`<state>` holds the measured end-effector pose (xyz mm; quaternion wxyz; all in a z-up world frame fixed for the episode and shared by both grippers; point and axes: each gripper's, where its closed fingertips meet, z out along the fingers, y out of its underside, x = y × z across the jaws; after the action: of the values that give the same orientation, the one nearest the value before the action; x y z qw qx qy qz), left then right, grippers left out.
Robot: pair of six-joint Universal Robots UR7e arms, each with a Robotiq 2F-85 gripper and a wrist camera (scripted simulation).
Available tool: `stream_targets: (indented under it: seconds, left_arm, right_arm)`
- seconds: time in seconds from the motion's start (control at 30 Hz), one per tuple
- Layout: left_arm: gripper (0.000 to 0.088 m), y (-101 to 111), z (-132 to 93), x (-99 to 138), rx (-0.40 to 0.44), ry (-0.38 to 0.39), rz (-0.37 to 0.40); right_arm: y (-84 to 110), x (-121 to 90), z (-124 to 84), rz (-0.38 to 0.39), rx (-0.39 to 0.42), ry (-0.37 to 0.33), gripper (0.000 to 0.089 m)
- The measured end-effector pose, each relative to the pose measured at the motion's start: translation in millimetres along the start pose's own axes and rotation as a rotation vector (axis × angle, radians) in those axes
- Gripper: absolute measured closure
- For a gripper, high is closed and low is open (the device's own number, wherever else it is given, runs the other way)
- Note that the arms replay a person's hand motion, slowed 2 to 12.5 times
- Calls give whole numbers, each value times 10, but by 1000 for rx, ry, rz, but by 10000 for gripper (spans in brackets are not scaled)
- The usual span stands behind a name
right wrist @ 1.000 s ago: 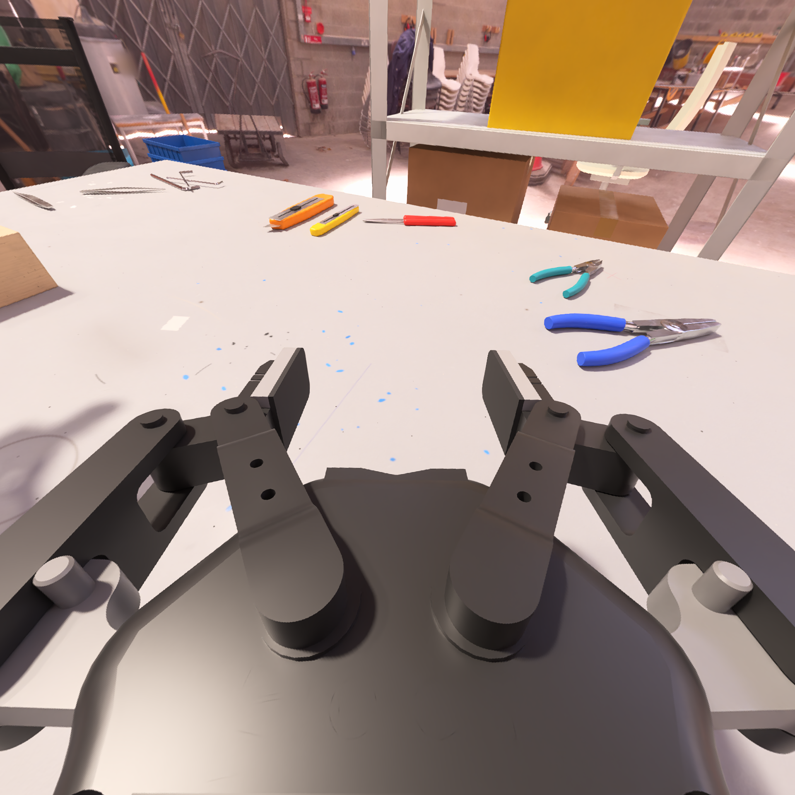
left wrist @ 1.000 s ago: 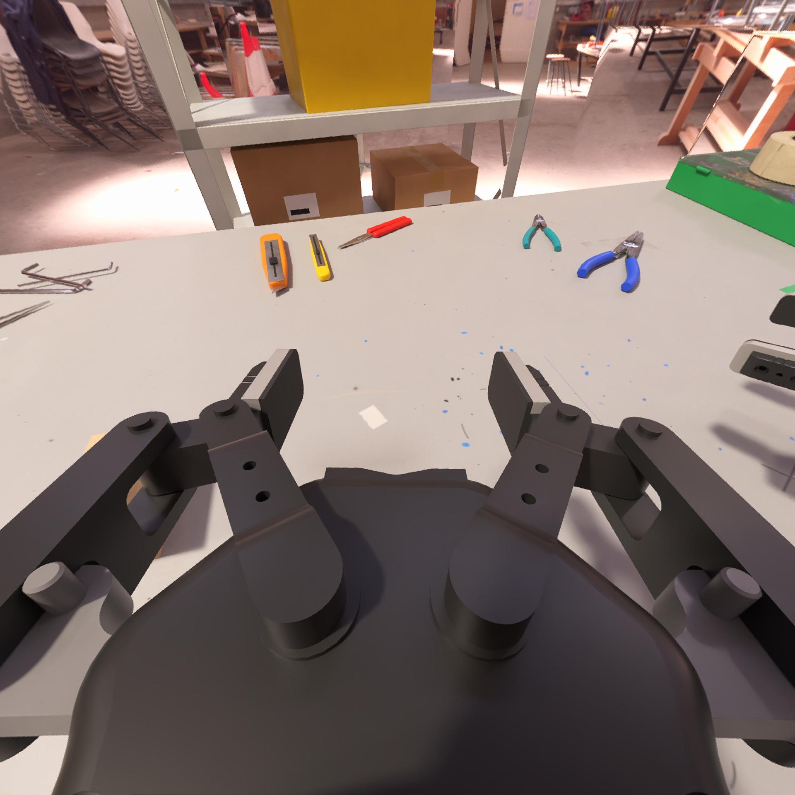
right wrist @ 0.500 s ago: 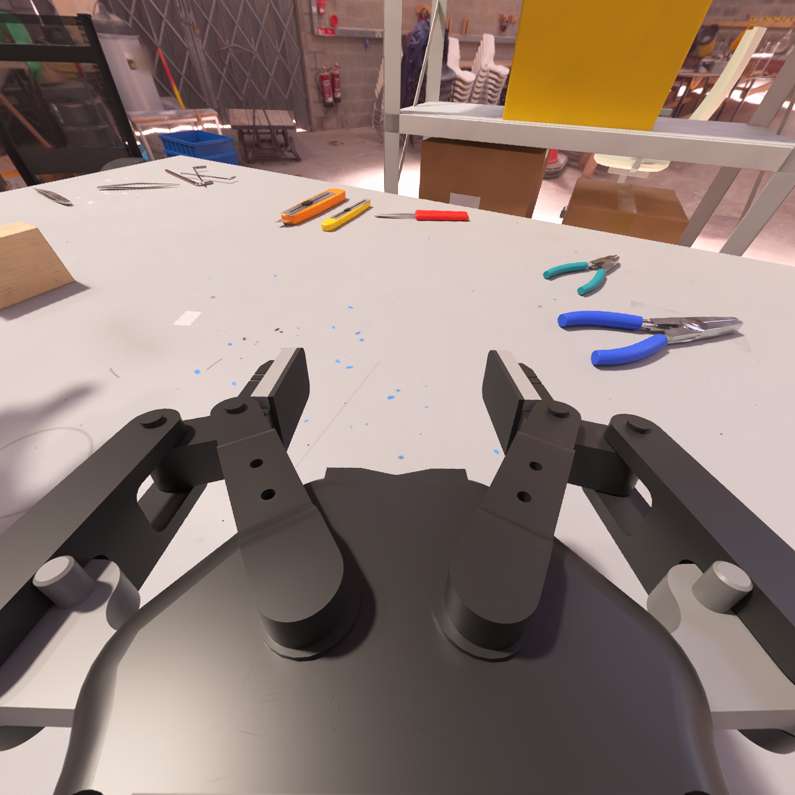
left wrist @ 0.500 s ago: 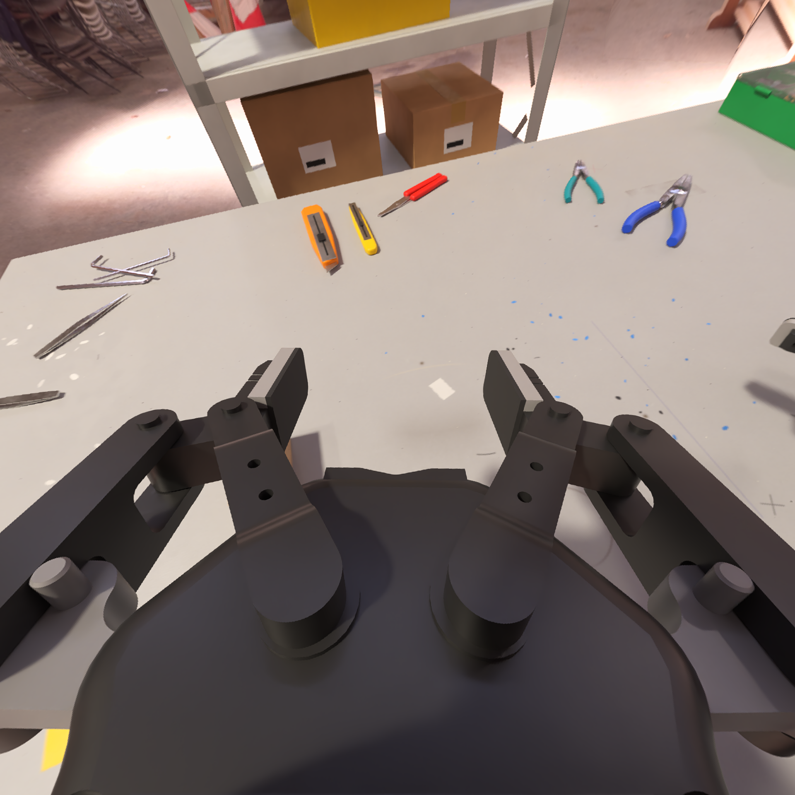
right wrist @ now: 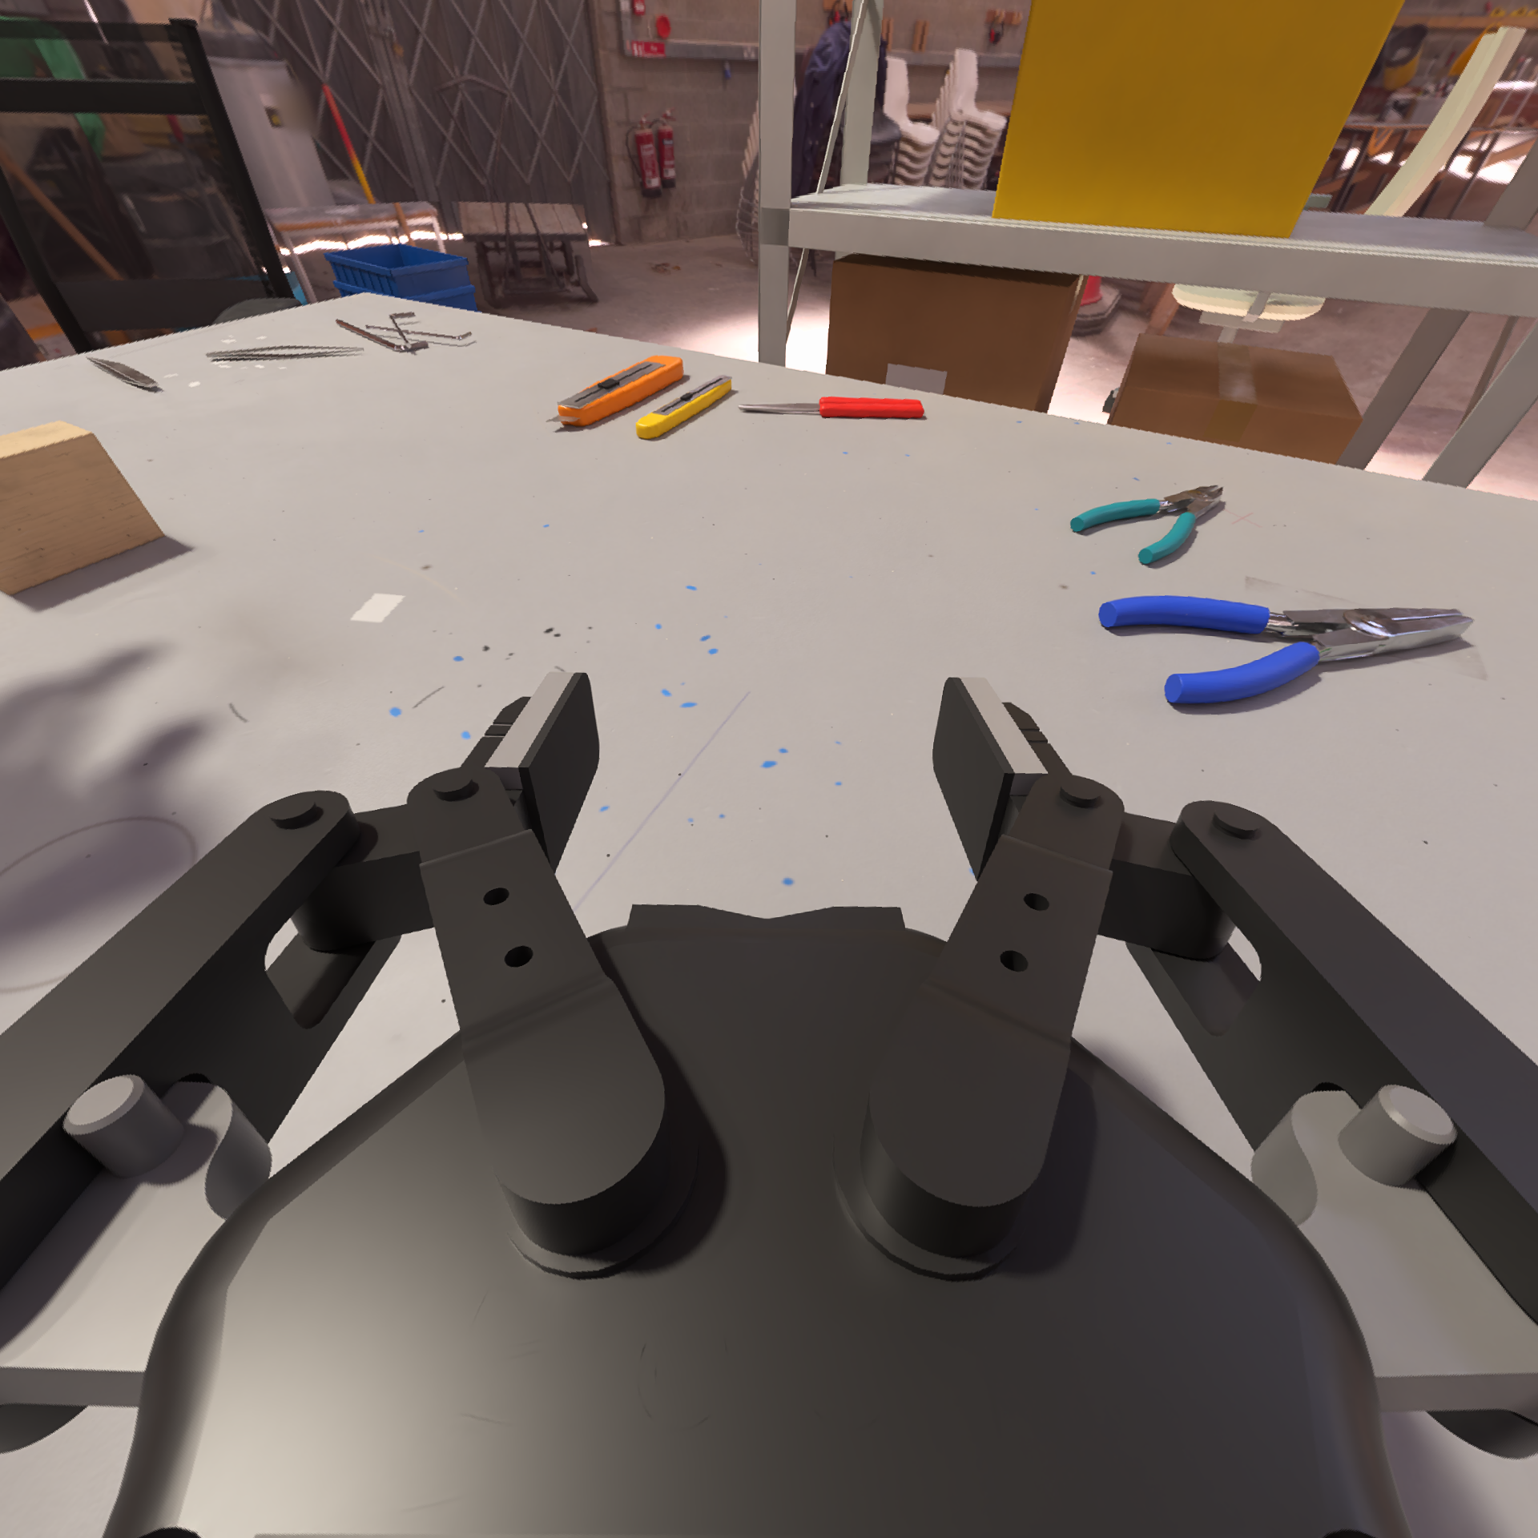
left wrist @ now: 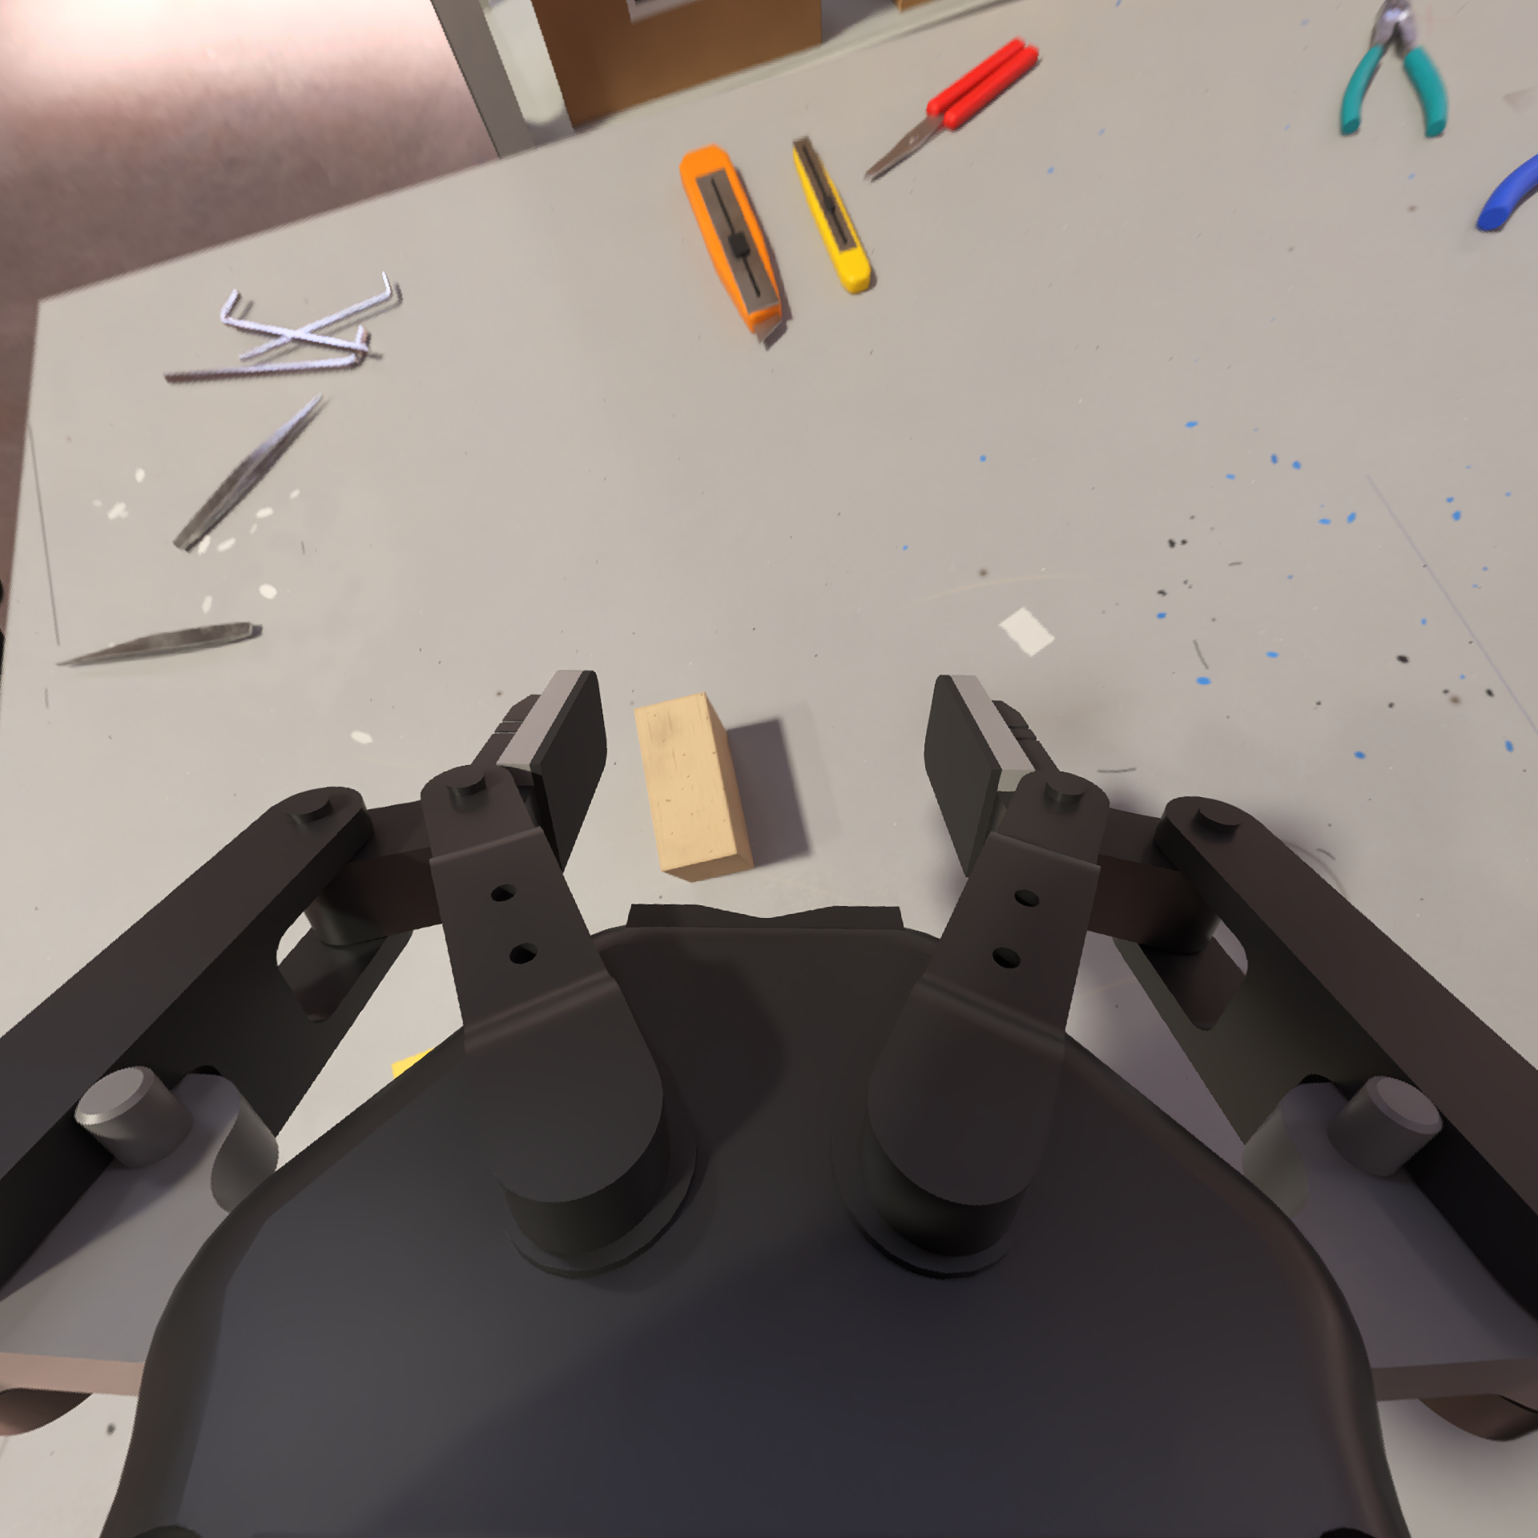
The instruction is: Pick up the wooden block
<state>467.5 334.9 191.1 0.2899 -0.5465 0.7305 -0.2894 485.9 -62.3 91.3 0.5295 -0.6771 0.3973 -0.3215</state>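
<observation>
The wooden block (left wrist: 692, 782) is a pale oblong lying on the grey table. In the left wrist view it sits between my fingers, closer to the left one. My left gripper (left wrist: 764, 749) is open and above it, looking down; I cannot tell how high. In the right wrist view the block (right wrist: 62, 503) shows at the far left edge, partly cut off. My right gripper (right wrist: 764, 749) is open and empty over the table, well to the right of the block.
An orange utility knife (left wrist: 731, 237), a yellow knife (left wrist: 832, 218) and a red-handled tool (left wrist: 957, 100) lie farther back. Hex keys (left wrist: 304, 329) and tweezers (left wrist: 245, 474) lie at the left. Teal pliers (right wrist: 1153, 520) and blue pliers (right wrist: 1273, 645) lie at the right. A shelf (right wrist: 1165, 241) stands behind the table.
The left gripper has risen and tilted down, so the block has come into view between its fingers. The right gripper has shifted slightly; the block sits a little further into its view.
</observation>
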Motion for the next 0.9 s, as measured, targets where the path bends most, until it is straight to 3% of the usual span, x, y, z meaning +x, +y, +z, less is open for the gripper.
stream_targets:
  seconds: [0.33, 0.63, 0.9]
  left_arm:
    - [209, 168, 229, -266, -212, 78, -86]
    - [187, 369, 459, -359, -400, 147, -171]
    - [176, 590, 640, -450, -558, 139, -171]
  right_arm:
    - [31, 0, 14, 7, -13, -9, 180]
    - [45, 3, 21, 20, -20, -18, 180]
    - [55, 13, 21, 25, -25, -21, 179]
